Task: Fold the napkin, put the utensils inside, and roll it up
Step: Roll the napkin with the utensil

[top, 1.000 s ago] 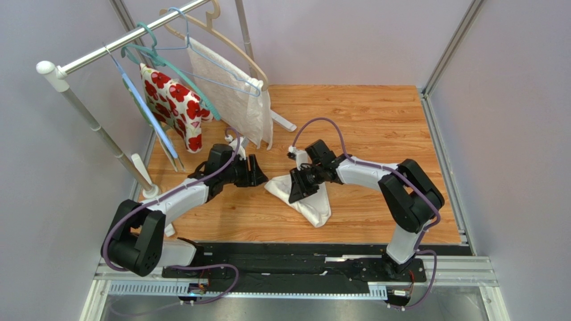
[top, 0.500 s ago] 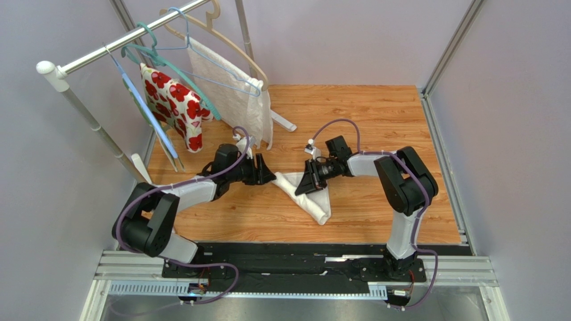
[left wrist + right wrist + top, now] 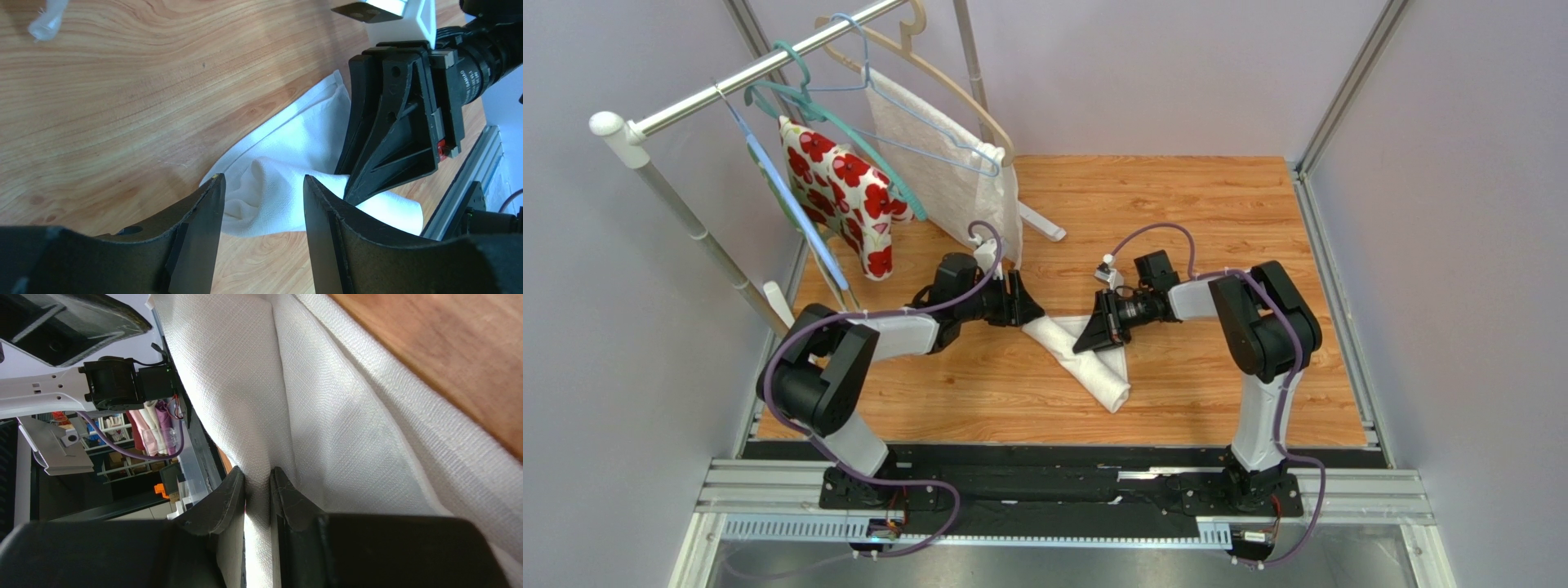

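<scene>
Right gripper (image 3: pixel 258 478): jaws closed to a narrow slit, with a raised fold of the napkin (image 3: pixel 344 416) pinched between them; the weave of the cloth is seen running up and away from both pads. Left gripper (image 3: pixel 261 184): jaws held apart, nothing clamped; a bunched, puffed part of the napkin (image 3: pixel 288 153) is framed in the gap between them, but whether the tips touch the cloth cannot be told from this angle. The two grippers are set nose to nose, the right one a short gap to the right of the left one. From above, the napkin (image 3: pixel 1102 374) is seen as a narrow, crumpled off-white strip lying on the wooden desk (image 3: pixel 1210 208), slanting from the left gripper (image 3: pixel 1020 300) at its far-left end down toward the near right, with the right gripper (image 3: pixel 1093 333) over its upper middle. Both arms are stretched low across the desk toward the centre. Behind the left arm, at the far-left corner, a clothes rack (image 3: pixel 744 80) is stood, with a red-flowered cloth (image 3: pixel 844 196) and a textured white cloth (image 3: pixel 946 172) hung on hangers, both apart from the napkin.
</scene>
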`<state>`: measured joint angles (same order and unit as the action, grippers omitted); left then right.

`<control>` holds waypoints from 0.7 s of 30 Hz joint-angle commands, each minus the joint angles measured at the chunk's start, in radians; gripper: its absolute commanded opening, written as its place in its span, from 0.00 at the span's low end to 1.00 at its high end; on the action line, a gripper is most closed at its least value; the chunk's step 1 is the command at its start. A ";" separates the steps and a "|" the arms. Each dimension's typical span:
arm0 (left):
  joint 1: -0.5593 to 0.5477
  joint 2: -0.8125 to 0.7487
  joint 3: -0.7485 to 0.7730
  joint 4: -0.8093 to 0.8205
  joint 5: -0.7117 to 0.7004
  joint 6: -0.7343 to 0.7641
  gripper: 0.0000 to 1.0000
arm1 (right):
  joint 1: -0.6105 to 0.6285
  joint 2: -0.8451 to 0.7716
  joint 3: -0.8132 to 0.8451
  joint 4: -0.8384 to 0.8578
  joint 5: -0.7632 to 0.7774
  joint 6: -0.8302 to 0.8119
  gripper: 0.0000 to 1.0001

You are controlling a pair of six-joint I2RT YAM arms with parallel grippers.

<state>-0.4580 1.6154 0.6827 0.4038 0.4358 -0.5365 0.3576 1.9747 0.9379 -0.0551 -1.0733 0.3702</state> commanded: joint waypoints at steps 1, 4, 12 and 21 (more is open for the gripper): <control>-0.022 0.034 0.032 0.079 0.023 0.001 0.55 | 0.000 0.059 -0.025 -0.038 0.223 -0.053 0.11; -0.027 0.054 0.038 0.086 0.037 0.003 0.47 | 0.000 0.044 -0.027 -0.043 0.236 -0.054 0.11; -0.036 0.146 0.092 0.030 0.064 0.001 0.08 | 0.003 -0.095 -0.001 -0.175 0.317 -0.097 0.46; -0.036 0.210 0.202 -0.149 0.058 0.062 0.01 | 0.065 -0.364 0.050 -0.295 0.538 -0.143 0.60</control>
<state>-0.4904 1.8015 0.8333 0.3450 0.4931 -0.5316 0.3782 1.7443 0.9436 -0.2859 -0.7113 0.2806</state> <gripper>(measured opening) 0.037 0.590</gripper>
